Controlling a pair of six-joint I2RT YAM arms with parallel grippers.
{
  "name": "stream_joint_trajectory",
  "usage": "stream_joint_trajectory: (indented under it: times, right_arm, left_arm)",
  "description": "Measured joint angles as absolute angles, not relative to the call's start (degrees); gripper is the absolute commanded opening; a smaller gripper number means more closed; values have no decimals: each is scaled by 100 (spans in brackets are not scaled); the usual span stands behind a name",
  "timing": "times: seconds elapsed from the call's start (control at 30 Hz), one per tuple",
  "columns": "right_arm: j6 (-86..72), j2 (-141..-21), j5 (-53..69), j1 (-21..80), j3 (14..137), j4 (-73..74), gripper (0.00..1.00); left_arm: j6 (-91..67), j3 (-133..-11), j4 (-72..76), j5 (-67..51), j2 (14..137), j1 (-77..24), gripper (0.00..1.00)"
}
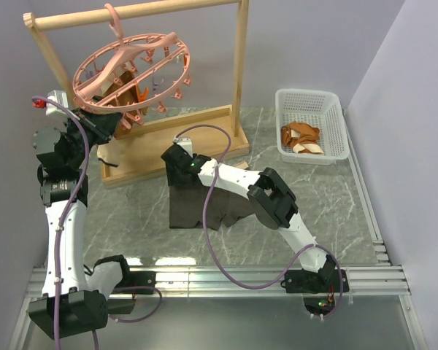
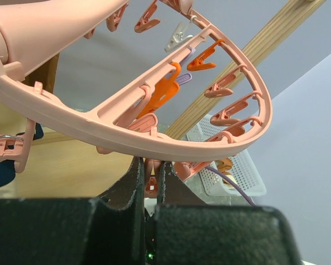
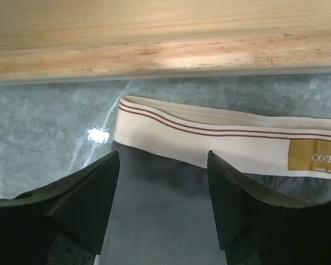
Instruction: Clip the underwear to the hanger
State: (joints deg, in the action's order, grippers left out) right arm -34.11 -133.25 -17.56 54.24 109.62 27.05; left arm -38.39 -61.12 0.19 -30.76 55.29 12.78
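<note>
The salmon-pink hanger (image 1: 131, 69) hangs by its hook from the wooden rack's top bar, tilted. My left gripper (image 1: 108, 125) is at its lower left rim. In the left wrist view the ring (image 2: 171, 146) curves overhead, and the left gripper (image 2: 150, 164) is shut on one small pink clip (image 2: 149, 182) under it. The dark brown-grey underwear (image 1: 204, 208) lies flat on the table in front of the rack. My right gripper (image 1: 177, 154) hovers open over its far edge. In the right wrist view the right gripper (image 3: 163, 156) straddles grey fabric (image 3: 154, 221) just below the beige waistband (image 3: 209, 135), touching nothing.
The wooden frame rack (image 1: 237, 80) stands on a flat base (image 3: 154, 38) right behind the waistband. A white basket (image 1: 312, 153) at the back right holds orange-and-cream garments (image 1: 301, 136). A purple cable (image 1: 208, 219) trails over the underwear. Walls close in on both sides.
</note>
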Motion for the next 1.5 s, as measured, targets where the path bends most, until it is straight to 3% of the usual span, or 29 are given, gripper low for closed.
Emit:
stream_joint_trajectory:
  times: [0.5,0.67,0.87,0.97,1.0,1.03,1.23,1.47,1.5]
  right_arm:
    - [-3551,-13688,-1754,5439,11198,2689,73]
    - [-3463,-13708,-1800,5474,11198,2700,67]
    - [-3306,-13734,-1833,5485,11198,2733,41]
    - [-3240,-13753,-1782,5483,11207,2727,19]
    - [-3227,-13773,-1745,5478,11227,2718,4]
    - [-3208,-13788,-1715,5476,11253,2714,0]
    - [-2871,-13837,-1564,5483,11380,2718,10]
    - [-1841,-13078,-1428,5542,10108,2373,9]
    - [-1691,-12997,-1365,5520,9955,2287,15]
  left_arm:
    - [-3811,-6112,-30,-3074,5621,1278,0]
    - [-3763,-6112,-45,-3068,5623,1278,0]
    - [-3691,-6112,-71,-3055,5623,1278,0]
    - [-3660,-6112,-84,-3055,5623,1278,0]
    - [-3651,-6112,-93,-3055,5623,1278,0]
    - [-3642,-6112,-99,-3055,5623,1278,0]
    - [-3601,-6112,-119,-3057,5625,1278,0]
    - [-3557,-6112,-121,-3059,5625,1278,0]
    - [-3557,-6112,-119,-3061,5625,1278,0]
